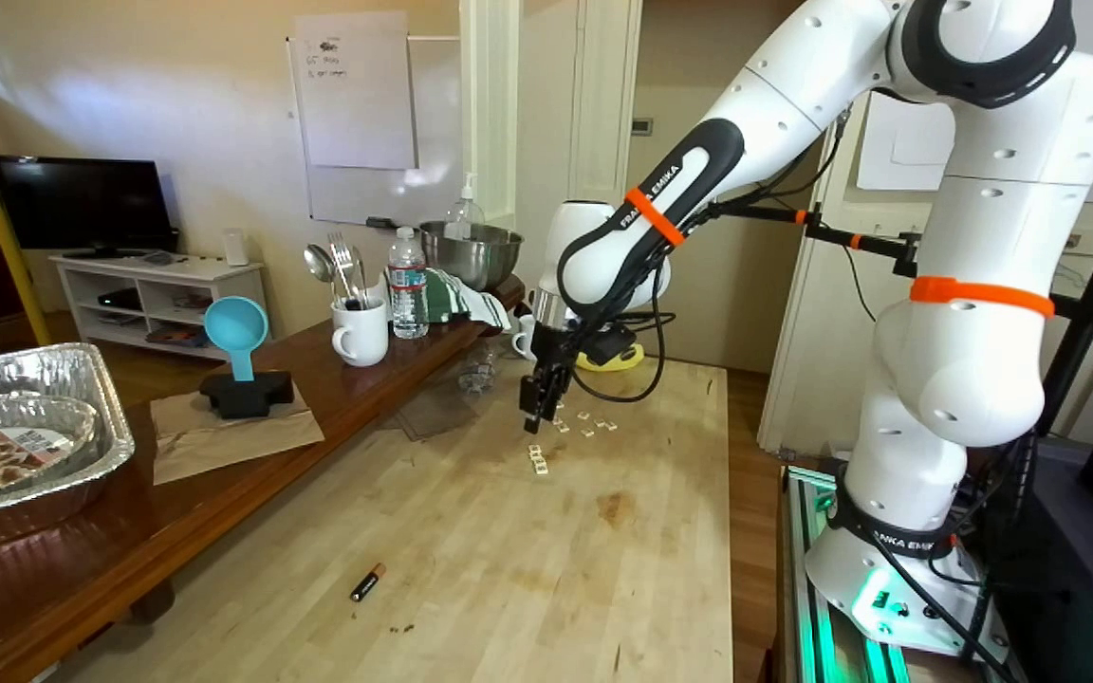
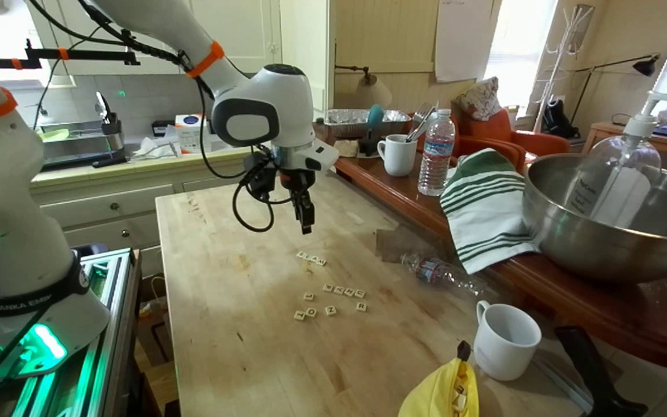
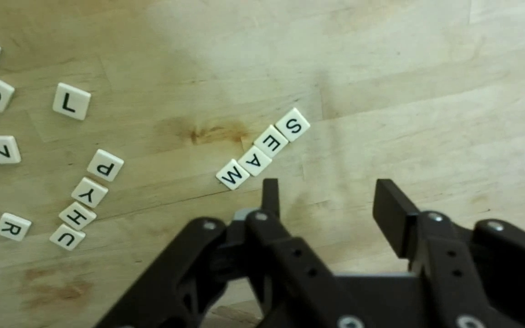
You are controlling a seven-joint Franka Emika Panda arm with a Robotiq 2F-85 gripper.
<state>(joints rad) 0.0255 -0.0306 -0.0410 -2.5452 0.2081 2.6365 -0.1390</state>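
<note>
Black Robotiq gripper [image 3: 326,205], jaws spread with only air between, above a wooden tabletop [image 3: 404,114].
In the wrist view, a slanting row of four letter tiles [image 3: 266,146], S, E, A and either M or W, lies below near one jaw; another row [image 3: 87,196], P, Y, H, U, lies farther off. In an exterior view, a yellow zip pouch [image 2: 435,391] sits beside a white mug [image 2: 504,347].

Tiles [image 3: 270,142] off-wht, blk print; towel [image 2: 481,211] wht w/ grn stripes; pouch [image 2: 435,389] ylw.
</note>
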